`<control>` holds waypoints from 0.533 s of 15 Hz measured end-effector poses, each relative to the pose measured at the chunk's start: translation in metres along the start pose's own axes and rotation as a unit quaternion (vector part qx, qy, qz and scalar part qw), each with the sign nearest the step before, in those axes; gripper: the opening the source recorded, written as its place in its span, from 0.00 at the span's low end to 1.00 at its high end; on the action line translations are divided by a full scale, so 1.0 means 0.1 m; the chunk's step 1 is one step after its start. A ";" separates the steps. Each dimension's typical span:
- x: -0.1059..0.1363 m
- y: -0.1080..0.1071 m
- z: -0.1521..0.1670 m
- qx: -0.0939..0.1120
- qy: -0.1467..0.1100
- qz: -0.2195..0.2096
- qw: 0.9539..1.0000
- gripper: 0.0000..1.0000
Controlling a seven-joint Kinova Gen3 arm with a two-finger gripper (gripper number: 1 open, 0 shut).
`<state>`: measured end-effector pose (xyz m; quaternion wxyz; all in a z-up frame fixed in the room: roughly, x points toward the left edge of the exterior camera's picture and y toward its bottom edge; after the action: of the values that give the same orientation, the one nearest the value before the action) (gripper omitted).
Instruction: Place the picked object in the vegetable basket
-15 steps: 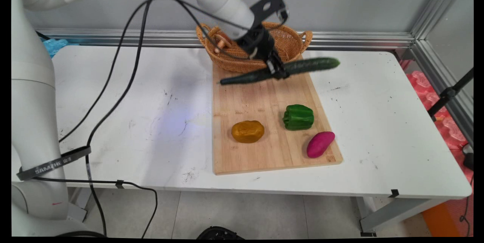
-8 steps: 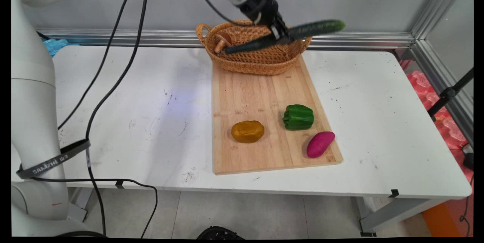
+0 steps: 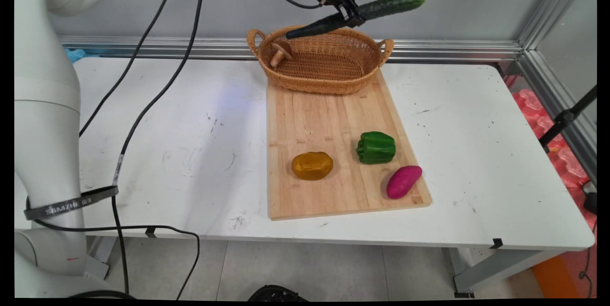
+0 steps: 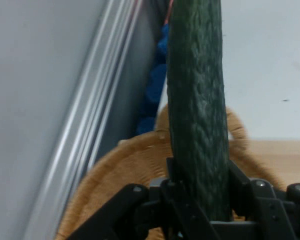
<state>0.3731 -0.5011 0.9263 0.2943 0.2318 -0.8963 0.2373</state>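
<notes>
My gripper (image 3: 350, 14) is high above the wicker basket (image 3: 324, 79), shut on a long dark green cucumber (image 3: 381, 7) near its middle. The cucumber hangs almost level, its left end lower, over the basket's back rim. In the hand view the cucumber (image 4: 197, 100) runs up the picture between the two fingers (image 4: 174, 172), and the basket's rim (image 4: 120, 165) lies below it. A brown mushroom (image 3: 279, 51) leans at the basket's left inside wall.
The basket stands on the far end of a wooden cutting board (image 3: 329, 115). On the board's near half lie a yellow-brown potato (image 3: 312, 165), a green bell pepper (image 3: 376, 147) and a purple sweet potato (image 3: 403, 181). Black cables (image 3: 157, 91) hang over the table's left side.
The gripper has carried the cucumber up from just above the board to high over the basket. The mushroom in the basket has stayed in place.
</notes>
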 end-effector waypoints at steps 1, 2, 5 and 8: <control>-0.03 -0.06 0.04 0.004 -0.001 0.001 1.000 0.00; -0.07 -0.13 0.10 0.007 -0.003 0.002 1.000 0.00; -0.22 -0.26 0.25 0.011 -0.011 -0.001 1.000 0.00; -0.38 -0.32 0.38 0.008 -0.020 -0.005 1.000 0.00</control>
<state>0.4024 -0.5369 0.8839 0.2759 0.2429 -0.8990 0.2381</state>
